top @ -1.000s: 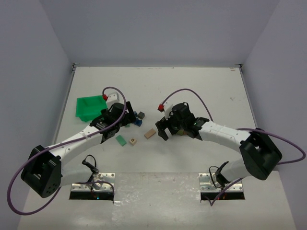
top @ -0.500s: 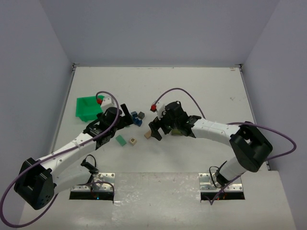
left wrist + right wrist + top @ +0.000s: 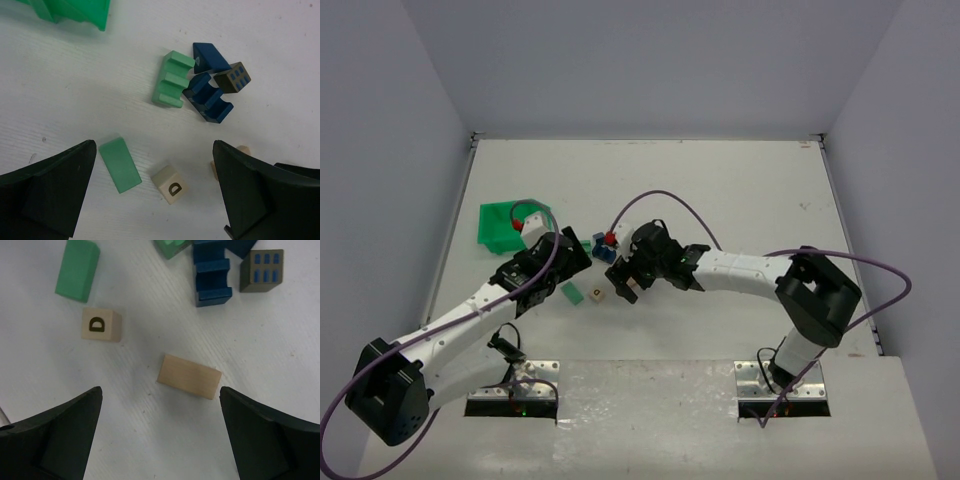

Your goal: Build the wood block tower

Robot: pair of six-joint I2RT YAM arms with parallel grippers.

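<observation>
**Top external:** You had no wood block tower standing. Its blocks [image 3: 596, 295] lay loose on the desk [image 3: 740, 190] at about 7 o'clock from its centre, with the green bin [image 3: 505, 222] at 10 o'clock from them. Both arms reached inward and low. The left end effector [image 3: 563, 262] and right end effector [image 3: 624, 285] hung close together over the same scatter, so your main risk was the wrists or cables fouling each other if both descended.

**Left wrist:** The jaws stood wide and held nothing. A green slab [image 3: 119, 164] lay at 7 o'clock and a lettered D cube [image 3: 171, 183] at 6. A green notched block [image 3: 172, 78], a blue notched block [image 3: 208, 97], a blue wedge [image 3: 210, 56] and a dotted olive block [image 3: 233, 78] were packed together at 1 o'clock. In my judgement, a finger dropped into that knot would shove its neighbours.

**Right wrist:** These jaws were also wide and empty, pointing down with the tan block [image 3: 189, 376] between the fingers. The block lay skewed to them, so closing could twist it rather than seat it. The D cube sat clear at 10 o'clock.
</observation>
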